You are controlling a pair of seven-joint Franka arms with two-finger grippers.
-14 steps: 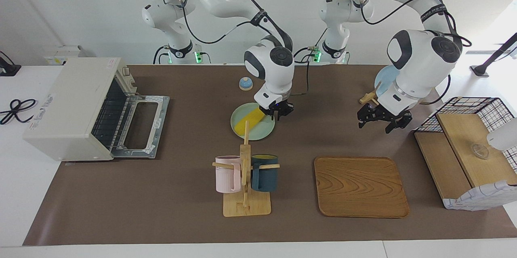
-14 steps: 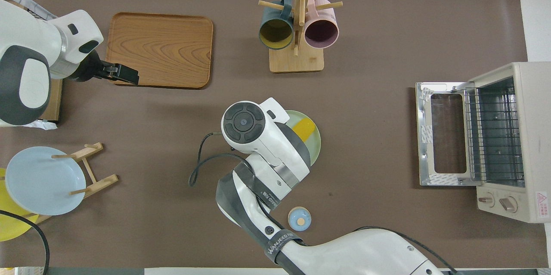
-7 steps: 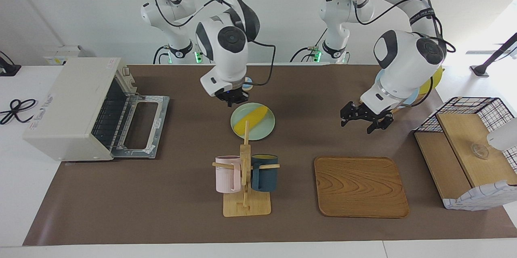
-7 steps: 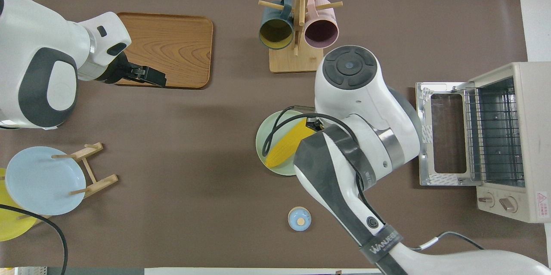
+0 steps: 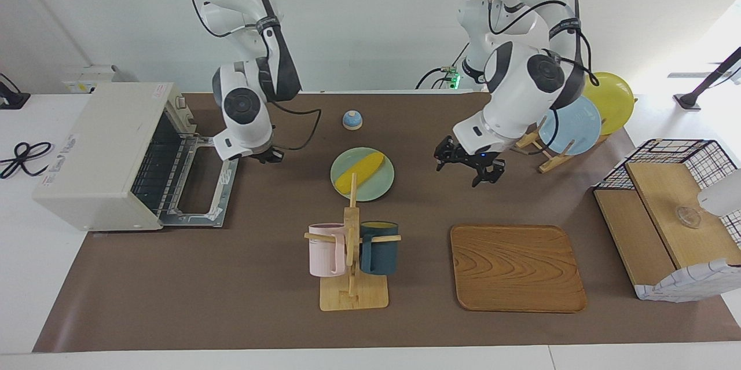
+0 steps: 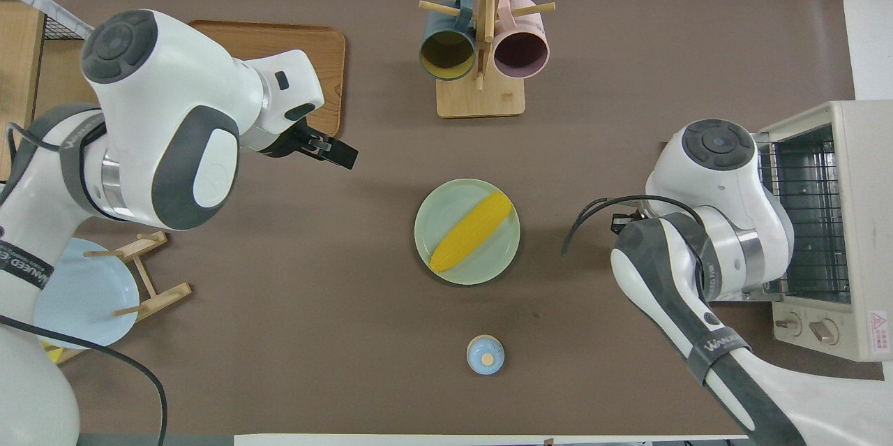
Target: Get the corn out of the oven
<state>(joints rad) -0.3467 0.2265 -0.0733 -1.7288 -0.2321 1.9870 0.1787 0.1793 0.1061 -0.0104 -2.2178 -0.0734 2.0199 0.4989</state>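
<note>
Corn (image 5: 360, 172): lying free on the green plate (image 5: 382, 185), out of the oven (image 5: 104, 150) (job looks done).
Right gripper (image 5: 270, 156): fingers shut on nothing, just swung off the plate to the dropped oven door (image 5: 223, 141).
Left gripper (image 5: 470, 166): wide open, drifting in above bare mat (image 5: 231, 289), waiting.

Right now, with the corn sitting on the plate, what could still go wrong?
1. The oven door hangs open, with the right tool, shut, at its edge; a careless swing might clip it.
2. The corn lies loose on the green plate and could roll if bumped.
3. The left tool, open, hovers over bare mat; retreating might knock the plate rack.
</note>
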